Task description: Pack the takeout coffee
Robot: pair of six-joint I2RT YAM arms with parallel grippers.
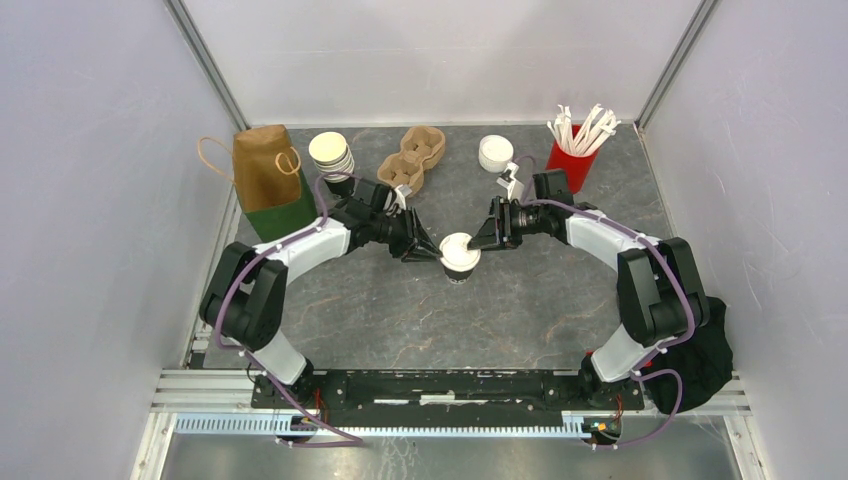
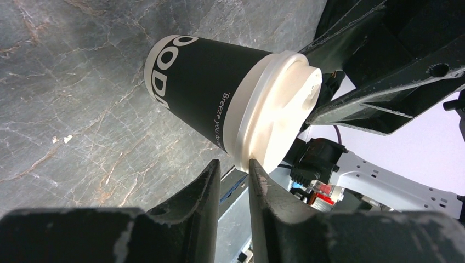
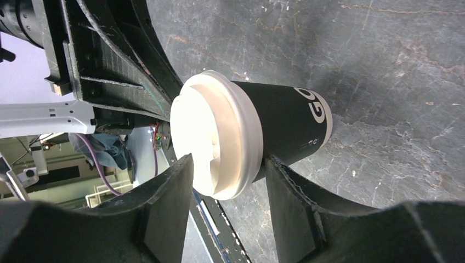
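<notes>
The takeout coffee (image 1: pixel 460 258), a black paper cup with a white lid, stands upright on the dark stone table (image 1: pixel 380 310) between my two grippers. My left gripper (image 1: pixel 432 252) is at the cup's left; in the left wrist view (image 2: pixel 232 163) its jaws are nearly shut with a narrow empty gap, and one fingertip (image 2: pixel 255 167) touches the lid's rim on the cup (image 2: pixel 208 93). My right gripper (image 1: pixel 476 242) is at the cup's right; in the right wrist view (image 3: pixel 227 159) it is open and straddles the lid's rim, one finger (image 3: pixel 274 170) against the body of the cup (image 3: pixel 285 126).
A brown paper bag (image 1: pixel 262 170) stands at the back left. Beside it are a stack of lidless cups (image 1: pixel 331 153), a cardboard cup carrier (image 1: pixel 412 158), a stack of white lids (image 1: pixel 495 153) and a red cup of white sticks (image 1: pixel 572 160).
</notes>
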